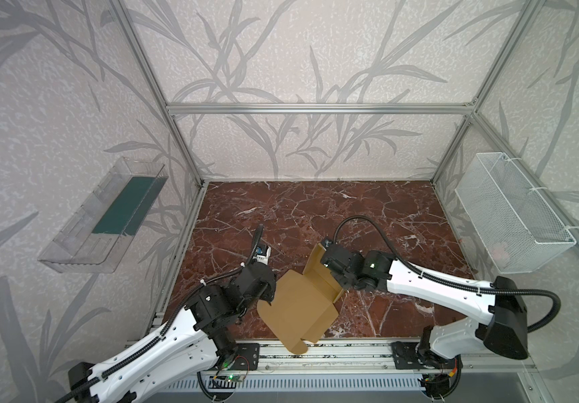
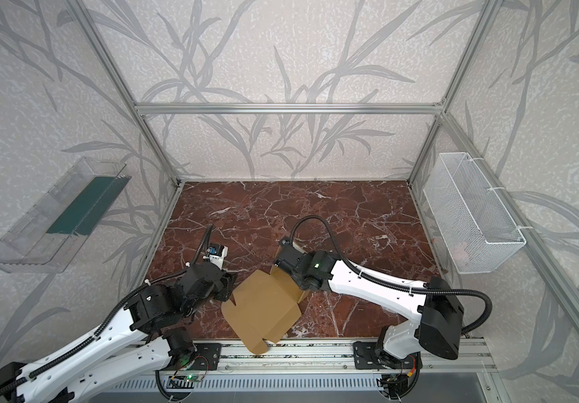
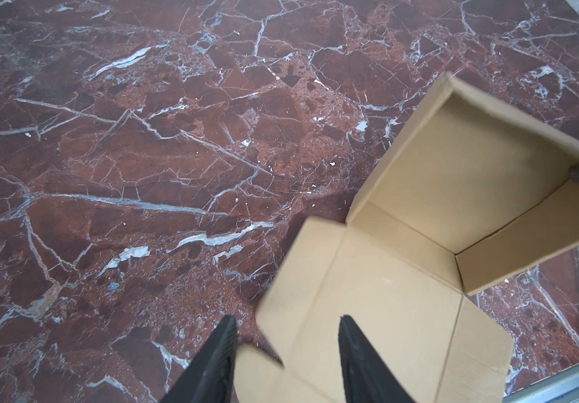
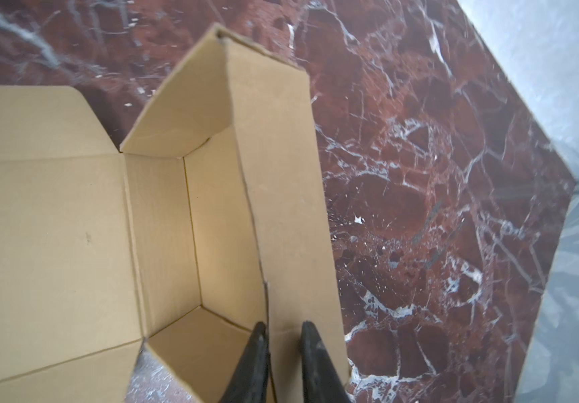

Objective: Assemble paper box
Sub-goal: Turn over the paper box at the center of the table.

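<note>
The paper box [image 1: 298, 307] is tan cardboard, half folded, near the table's front edge in both top views [image 2: 263, 307]. One flat panel overhangs the front rail. Its raised walls [image 3: 455, 174] stand on the far right side. My left gripper [image 3: 286, 324] is open, its fingers astride the corner of the flat panel [image 3: 385, 296], and sits at the box's left edge [image 1: 269, 295]. My right gripper [image 4: 283, 329] is shut on the upright wall's folded-over flap [image 4: 281, 174], one finger inside the box and one outside. From above it sits at the wall's right end [image 1: 337, 281].
A clear plastic tray [image 1: 103, 216] with a green sheet hangs on the left wall. A white wire-mesh basket [image 1: 511, 216] hangs on the right wall. An aluminium rail [image 1: 351, 352] runs along the table's front, and frame posts stand at the back corners.
</note>
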{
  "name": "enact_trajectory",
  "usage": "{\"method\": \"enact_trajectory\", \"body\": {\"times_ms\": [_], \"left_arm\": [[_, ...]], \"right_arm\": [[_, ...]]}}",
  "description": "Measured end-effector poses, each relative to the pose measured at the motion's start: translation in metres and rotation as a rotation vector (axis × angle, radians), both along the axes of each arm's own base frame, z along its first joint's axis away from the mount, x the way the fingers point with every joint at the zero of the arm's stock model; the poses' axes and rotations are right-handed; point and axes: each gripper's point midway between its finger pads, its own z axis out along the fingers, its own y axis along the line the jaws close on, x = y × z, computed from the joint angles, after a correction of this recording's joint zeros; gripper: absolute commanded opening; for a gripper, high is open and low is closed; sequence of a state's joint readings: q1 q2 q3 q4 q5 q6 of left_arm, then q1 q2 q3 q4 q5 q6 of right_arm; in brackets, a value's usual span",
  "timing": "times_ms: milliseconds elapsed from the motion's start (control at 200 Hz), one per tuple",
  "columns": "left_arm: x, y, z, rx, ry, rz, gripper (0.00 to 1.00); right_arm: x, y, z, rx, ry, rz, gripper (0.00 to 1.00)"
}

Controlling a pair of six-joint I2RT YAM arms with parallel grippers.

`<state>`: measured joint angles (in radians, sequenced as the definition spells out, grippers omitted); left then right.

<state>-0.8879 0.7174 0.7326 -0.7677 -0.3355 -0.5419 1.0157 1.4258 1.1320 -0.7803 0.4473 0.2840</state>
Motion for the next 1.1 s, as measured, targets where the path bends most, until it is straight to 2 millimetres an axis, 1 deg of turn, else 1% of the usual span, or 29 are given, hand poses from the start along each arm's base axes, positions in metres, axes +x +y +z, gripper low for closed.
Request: {"method": "enact_trajectory", "body": {"times_ms": [105, 165, 200, 225, 265, 385, 460, 520, 575, 680, 770, 815, 860, 930, 945, 1040, 1100], "left_arm": [[-0.001, 0.001, 0.005, -0.002, 0.0, 0.0, 0.49], [-0.001, 0.001, 0.01, -0.011, -0.006, 0.0, 0.49], [-0.002, 0.001, 0.012, -0.014, -0.004, 0.0, 0.49], [-0.002, 0.001, 0.016, -0.019, -0.005, -0.001, 0.48], [-0.001, -0.001, 0.022, -0.031, -0.01, -0.001, 0.48], [-0.001, -0.005, 0.04, -0.074, -0.023, -0.006, 0.48], [-0.002, -0.006, 0.051, -0.097, -0.03, -0.011, 0.48], [-0.004, -0.007, 0.061, -0.12, -0.038, -0.015, 0.48], [-0.005, -0.006, 0.072, -0.143, -0.051, -0.015, 0.48], [-0.008, -0.002, 0.092, -0.184, -0.081, -0.012, 0.48], [-0.011, 0.002, 0.098, -0.215, -0.094, -0.005, 0.48], [-0.013, 0.004, 0.096, -0.235, -0.094, 0.004, 0.48], [-0.014, 0.004, 0.088, -0.245, -0.085, 0.012, 0.48], [-0.016, 0.005, 0.065, -0.241, -0.048, 0.026, 0.48], [-0.017, 0.004, 0.057, -0.237, -0.032, 0.031, 0.48], [-0.02, 0.003, 0.019, -0.22, 0.043, 0.051, 0.48], [-0.022, 0.002, 0.001, -0.217, 0.079, 0.066, 0.48]], "right_arm": [[0.005, -0.023, -0.016, 0.029, 0.065, -0.08, 0.18], [0.002, -0.026, -0.023, 0.035, 0.097, -0.091, 0.18], [0.002, -0.027, -0.031, 0.069, 0.13, -0.109, 0.18], [0.001, -0.029, -0.035, 0.088, 0.152, -0.121, 0.19], [0.002, -0.039, -0.046, 0.108, 0.188, -0.164, 0.2], [0.001, -0.072, -0.077, 0.155, 0.31, -0.313, 0.25], [-0.007, -0.079, -0.089, 0.177, 0.364, -0.348, 0.28], [-0.013, -0.077, -0.091, 0.201, 0.388, -0.347, 0.3], [-0.017, -0.074, -0.087, 0.233, 0.396, -0.341, 0.34], [-0.019, -0.066, -0.073, 0.309, 0.387, -0.329, 0.4], [-0.018, -0.062, -0.062, 0.36, 0.367, -0.322, 0.43], [-0.016, -0.064, -0.056, 0.384, 0.354, -0.329, 0.43], [-0.014, -0.067, -0.052, 0.409, 0.338, -0.339, 0.45], [-0.011, -0.077, -0.048, 0.443, 0.308, -0.369, 0.45], [-0.01, -0.079, -0.047, 0.446, 0.304, -0.376, 0.45], [-0.008, -0.092, -0.05, 0.45, 0.293, -0.422, 0.46], [-0.006, -0.098, -0.052, 0.44, 0.283, -0.446, 0.47]]}}
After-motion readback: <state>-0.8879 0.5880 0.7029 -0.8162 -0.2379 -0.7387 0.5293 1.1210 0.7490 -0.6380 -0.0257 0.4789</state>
